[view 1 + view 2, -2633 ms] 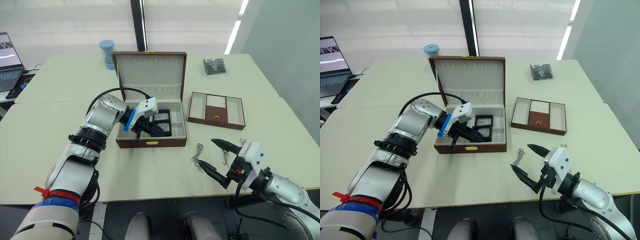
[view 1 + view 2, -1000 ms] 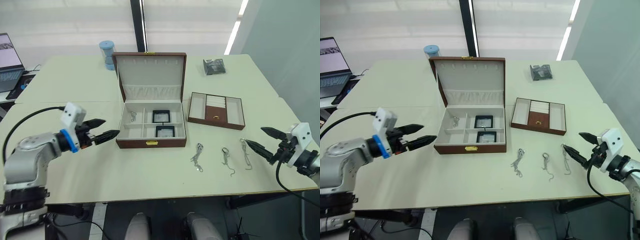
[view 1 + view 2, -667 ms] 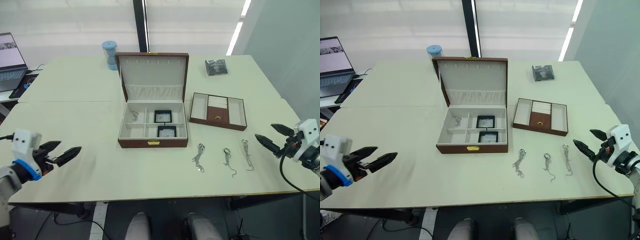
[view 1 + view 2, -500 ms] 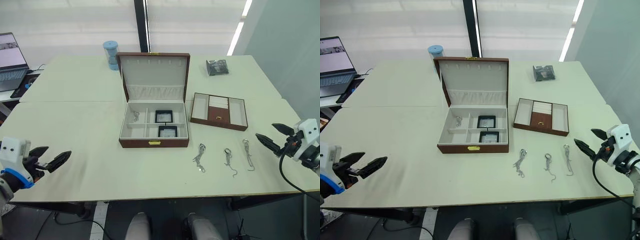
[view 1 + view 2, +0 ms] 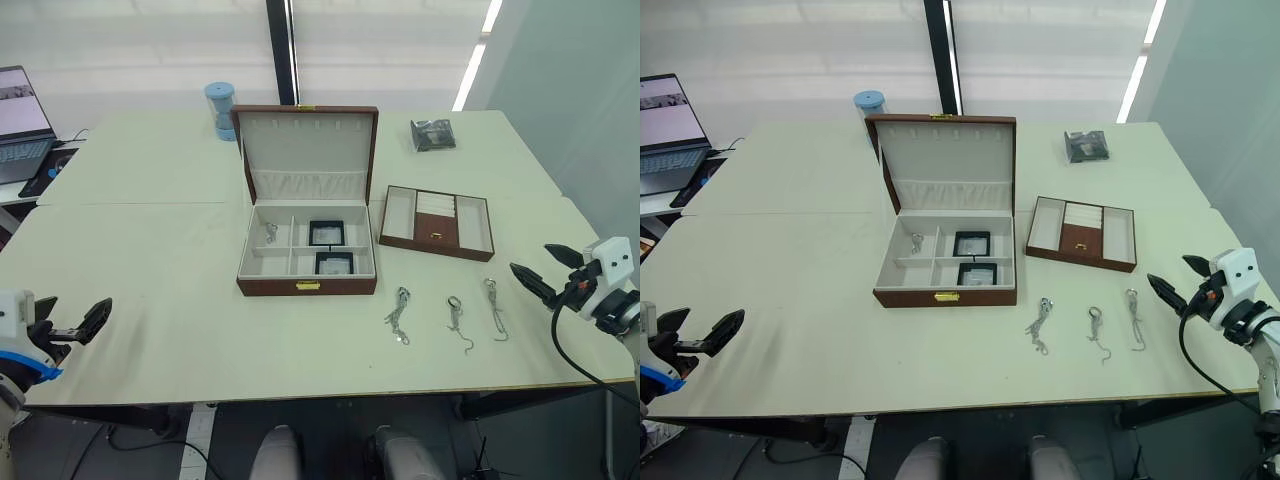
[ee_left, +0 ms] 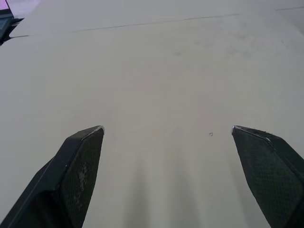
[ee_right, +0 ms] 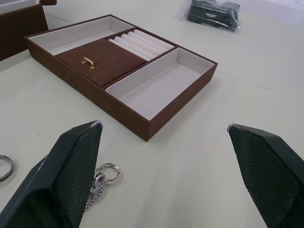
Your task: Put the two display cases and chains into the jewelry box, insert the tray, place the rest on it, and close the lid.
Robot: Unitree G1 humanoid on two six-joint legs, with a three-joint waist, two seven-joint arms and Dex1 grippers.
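Both grippers (image 5: 72, 325) (image 5: 540, 274) gape empty; reddish-brown jewelry box (image 5: 306, 283) stands open, cream-lined.

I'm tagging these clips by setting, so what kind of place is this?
Probably an office or lab: big pale tables pushed together, a laptop open at one edge, and blinds over the windows behind.

The tray (image 7: 118, 71) looks like matt wood-grain with soft cream cloth lining; the chains (image 5: 398, 313) are shiny metal, the table (image 5: 170, 230) smooth matt.
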